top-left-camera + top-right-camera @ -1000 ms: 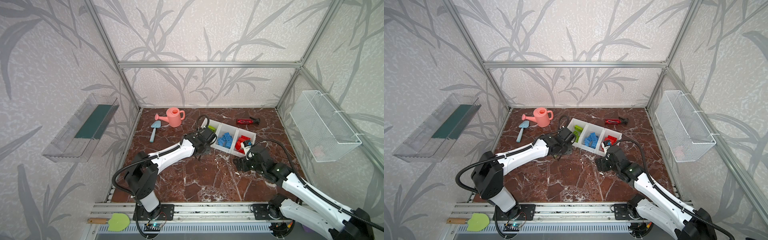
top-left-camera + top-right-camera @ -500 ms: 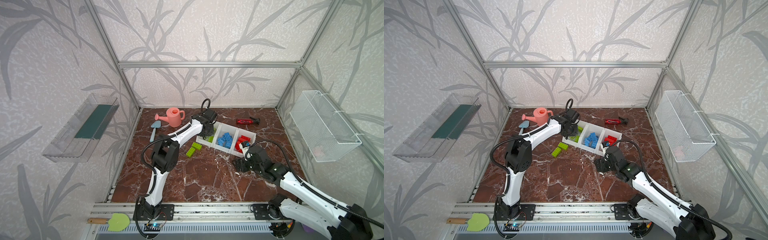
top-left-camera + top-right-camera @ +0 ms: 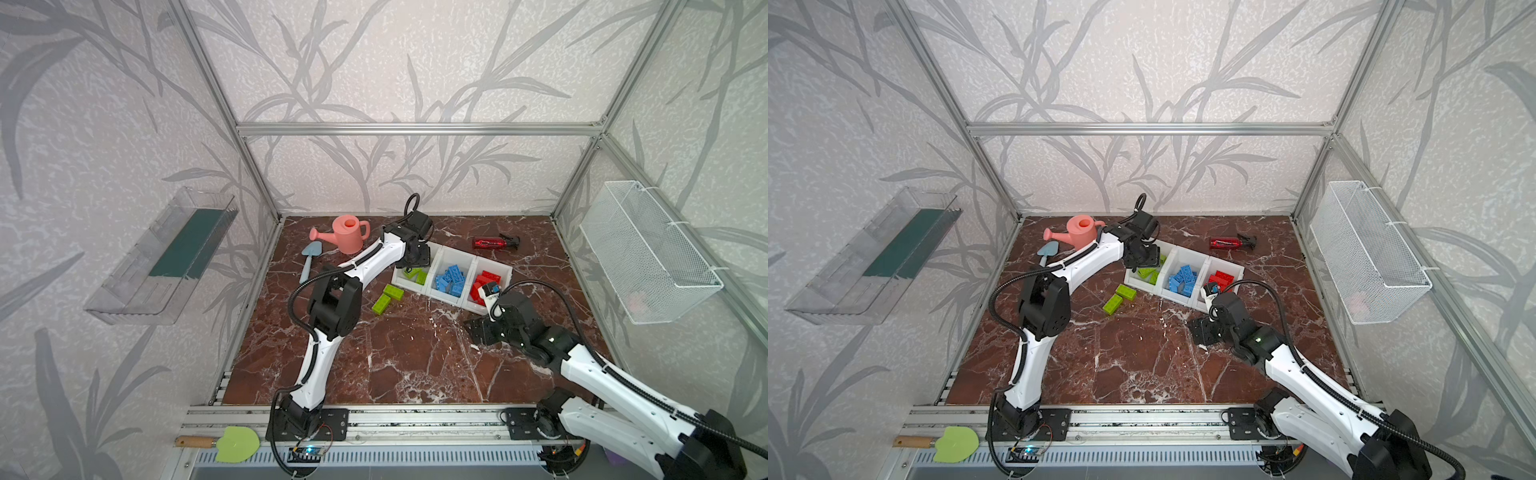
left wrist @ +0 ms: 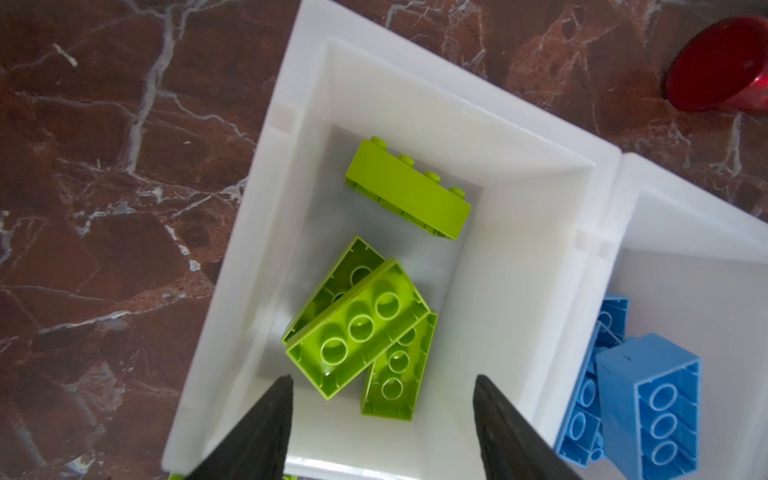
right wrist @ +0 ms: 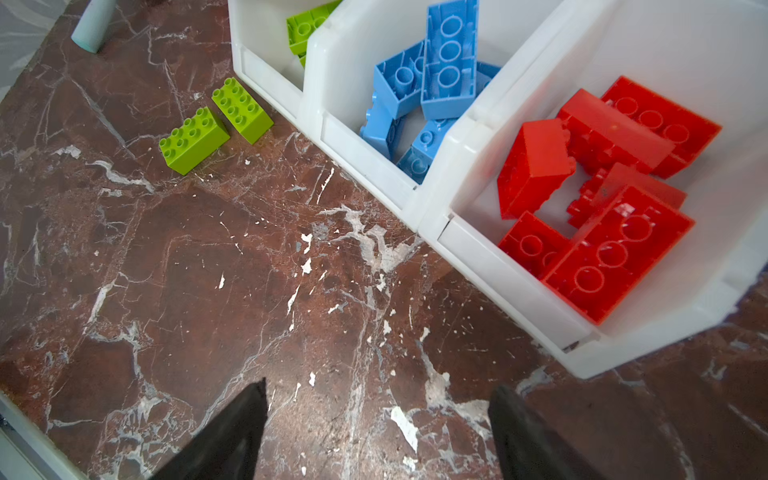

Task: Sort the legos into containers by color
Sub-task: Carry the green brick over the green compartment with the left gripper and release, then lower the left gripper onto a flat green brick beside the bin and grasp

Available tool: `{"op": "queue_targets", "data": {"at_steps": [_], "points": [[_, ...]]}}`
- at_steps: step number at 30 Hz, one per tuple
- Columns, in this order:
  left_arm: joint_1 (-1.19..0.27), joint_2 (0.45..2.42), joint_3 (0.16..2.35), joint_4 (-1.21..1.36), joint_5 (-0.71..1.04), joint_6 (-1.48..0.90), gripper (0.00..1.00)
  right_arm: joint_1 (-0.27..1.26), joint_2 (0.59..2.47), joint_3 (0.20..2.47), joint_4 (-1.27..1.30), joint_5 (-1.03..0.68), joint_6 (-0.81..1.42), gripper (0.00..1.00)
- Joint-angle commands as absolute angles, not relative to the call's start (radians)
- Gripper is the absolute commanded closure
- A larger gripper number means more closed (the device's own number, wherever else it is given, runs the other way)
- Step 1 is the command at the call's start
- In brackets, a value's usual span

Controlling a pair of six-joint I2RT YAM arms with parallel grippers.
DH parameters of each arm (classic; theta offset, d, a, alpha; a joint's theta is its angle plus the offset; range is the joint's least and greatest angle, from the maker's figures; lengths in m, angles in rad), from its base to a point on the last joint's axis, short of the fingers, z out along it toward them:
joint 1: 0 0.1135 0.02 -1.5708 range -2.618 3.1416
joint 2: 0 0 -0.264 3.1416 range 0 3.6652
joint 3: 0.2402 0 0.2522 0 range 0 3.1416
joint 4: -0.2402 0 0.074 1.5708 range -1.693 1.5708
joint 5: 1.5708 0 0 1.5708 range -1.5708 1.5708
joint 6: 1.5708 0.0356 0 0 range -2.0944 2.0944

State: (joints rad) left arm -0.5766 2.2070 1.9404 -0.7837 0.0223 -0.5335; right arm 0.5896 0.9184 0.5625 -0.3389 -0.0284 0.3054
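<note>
Legos [image 5: 536, 166] mostly in containers [image 5: 432, 216], colors separate: green, blue, red. Nearest: right tool [image 5: 379, 384] over tabletop [image 5: 208, 270] before red bin, jaws wide, empty. Beyond, two loose green bricks [image 5: 193, 139] side by side on tabletop, just beside green bin. Farthest: left tool [image 4: 382, 376] above green bin, jaws apart, holding nothing; four green bricks inside below it.

Robot lab cell: alu frame [image 3: 415, 129]; leaf-print wall panels [image 3: 415, 62]; marble-look floor [image 3: 415, 353]; arms [image 3: 320, 357] on rail [image 3: 415, 419].
</note>
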Motion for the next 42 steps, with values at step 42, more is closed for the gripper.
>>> {"op": "queue_targets", "data": {"at_steps": [42], "points": [[-0.516,1.745,1.026,-0.379,-0.124,-0.526,0.25,0.711,1.041,0.682,-0.359,-0.026,0.303,0.18]]}}
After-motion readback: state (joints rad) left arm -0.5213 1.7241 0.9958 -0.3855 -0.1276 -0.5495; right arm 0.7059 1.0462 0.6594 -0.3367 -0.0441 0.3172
